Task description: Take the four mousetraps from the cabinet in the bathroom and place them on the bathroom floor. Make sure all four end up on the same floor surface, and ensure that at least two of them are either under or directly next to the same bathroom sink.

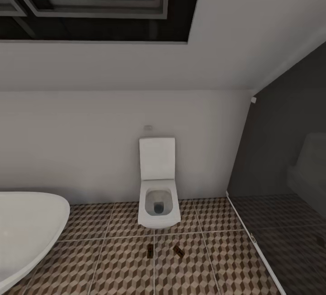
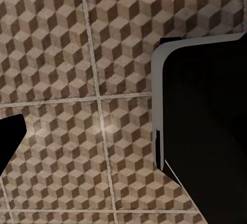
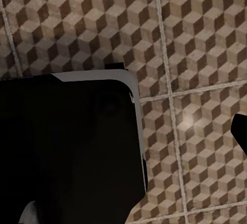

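From the head view, you face a toilet on the far wall, a bathtub at your left. Two traps lie on the tiled floor before the toilet: one beside a grout line, the other near it, apart.

In the left wrist view you see floor and a dark body; whether that gripper is spread, you cannot tell.

The right wrist view gives the same: tiles, dark bulk, fingers undecided.

The traps likely handle light and stiff; pinch the board's long edges, clear of the wire.
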Controlling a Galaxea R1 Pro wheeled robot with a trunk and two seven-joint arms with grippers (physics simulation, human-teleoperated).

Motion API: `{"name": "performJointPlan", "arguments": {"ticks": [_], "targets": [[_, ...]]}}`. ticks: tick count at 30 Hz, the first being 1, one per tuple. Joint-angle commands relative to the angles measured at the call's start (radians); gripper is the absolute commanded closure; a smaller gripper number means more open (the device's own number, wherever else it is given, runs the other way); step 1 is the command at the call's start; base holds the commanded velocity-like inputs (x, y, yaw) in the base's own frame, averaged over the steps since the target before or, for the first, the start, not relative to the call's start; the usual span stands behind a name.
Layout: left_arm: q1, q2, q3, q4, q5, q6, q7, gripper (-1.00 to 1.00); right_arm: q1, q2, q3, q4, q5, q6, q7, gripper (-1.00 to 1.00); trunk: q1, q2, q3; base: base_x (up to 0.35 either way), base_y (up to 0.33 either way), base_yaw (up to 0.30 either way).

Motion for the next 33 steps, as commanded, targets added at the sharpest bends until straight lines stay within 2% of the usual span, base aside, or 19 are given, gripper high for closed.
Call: {"name": "performJointPlan", "arguments": {"ticks": [1,24,29,32,33], "targets": [[-0.002,-0.001,-0.009,0.004,0.008,-0.007,0.001,-1.00,-0.001,0.000,0.009,0.000,-0.008,-0.002,-0.002,-1.00,0.001,-0.002,-0.002,0.000,0.000,0.000],[-0.002,-0.001,-0.009,0.004,0.008,-0.007,0.001,-1.00,-0.001,-0.009,0.013,0.001,0.009,0.001,-0.003,-1.00,0.001,-0.002,-0.002,0.000,0.000,0.000],[-0.002,-0.001,-0.008,0.004,0.008,-0.007,0.001,-1.00,-0.001,-0.007,0.022,0.001,0.066,0.002,-0.003,-1.00,0.001,-0.002,-0.002,0.000,0.000,0.000],[-0.002,-0.001,-0.008,0.005,0.008,-0.007,0.001,-1.00,-0.001,-0.005,0.039,0.002,0.142,0.002,-0.003,-1.00,0.001,-0.002,-0.002,0.000,0.000,0.000],[-0.002,-0.001,-0.008,0.005,0.008,-0.007,0.001,-1.00,-0.001,-0.004,0.041,0.002,0.155,0.002,-0.003,-1.00,0.001,-0.002,-0.002,0.000,0.000,0.000]]}}
